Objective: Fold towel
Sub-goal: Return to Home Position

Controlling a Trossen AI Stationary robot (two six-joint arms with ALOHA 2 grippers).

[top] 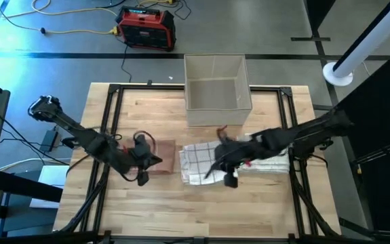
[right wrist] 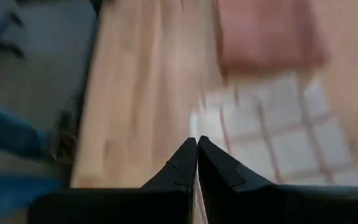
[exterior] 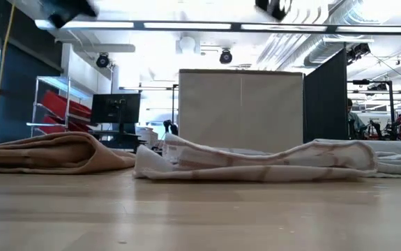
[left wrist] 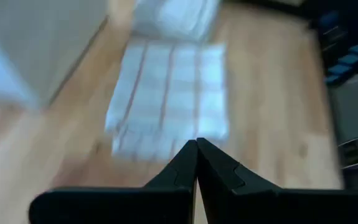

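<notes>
The brown towel (top: pixel 166 157) lay folded on the tabletop (top: pixel 262 210), left of centre. The checked towel (top: pixel 196 163) lay folded just to its right; whether the two edges touched could not be told. A white cloth (top: pixel 270 163) lay against the checked towel's right side, partly under the right arm. At the far edge, behind the towels, stood an open box (top: pixel 216 81).

The left gripper (left wrist: pixel 197 144) hung above the brown towel, clear of the tabletop and pointing right toward the checked towel. Its fingers were pressed together, tip to tip, with nothing between them. The right gripper (right wrist: pixel 197 143) hung above the checked towel and pointed left toward the brown one, its fingers likewise pressed together and holding nothing. From table height both towels lay flat, with only parts of the arms showing high above.
</notes>
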